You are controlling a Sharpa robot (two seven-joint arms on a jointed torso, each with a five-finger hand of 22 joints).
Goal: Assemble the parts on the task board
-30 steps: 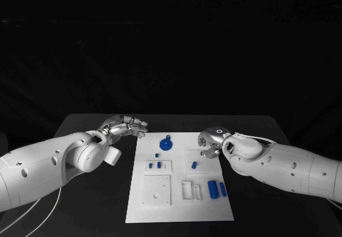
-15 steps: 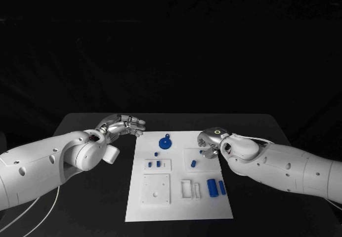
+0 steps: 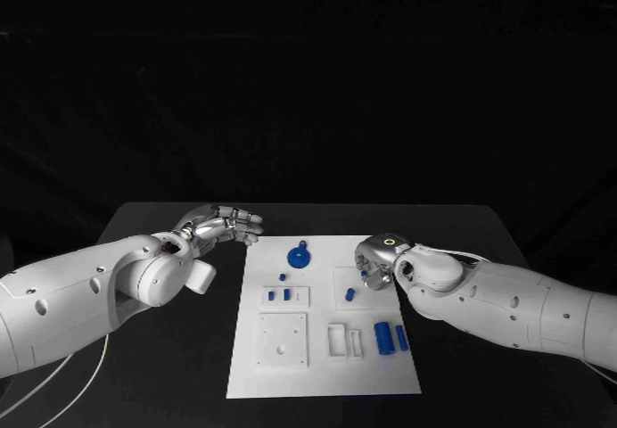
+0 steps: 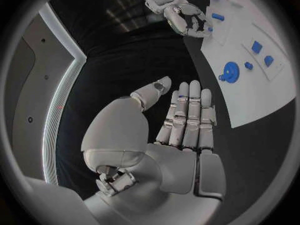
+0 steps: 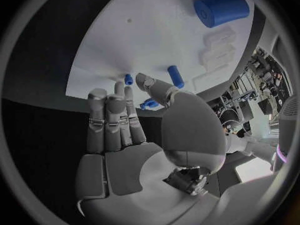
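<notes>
Black table (image 3: 168, 357) and dark background surround the white task board (image 3: 322, 379), which lies in the middle between the two arms. On the board lie the small blue parts: a round blue wheel (image 3: 297, 259) near its far end, a short blue peg (image 3: 349, 293) toward the right edge, and a thick blue cylinder (image 3: 383, 337) nearer the robot.

The left hand (image 3: 226, 225) hovers beside the board's far left corner, off the board; its fingers are straight and close together, and it holds nothing. The right hand (image 3: 375, 264) is over the board's right edge, just beside the short blue peg, with fingers bent and another small blue peg between them and the thumb.

I judge that the step in hand is the reach for a first part, probably this peg. The next move calls for closing the right hand's thumb and fingers around the peg without pushing it away.
</notes>
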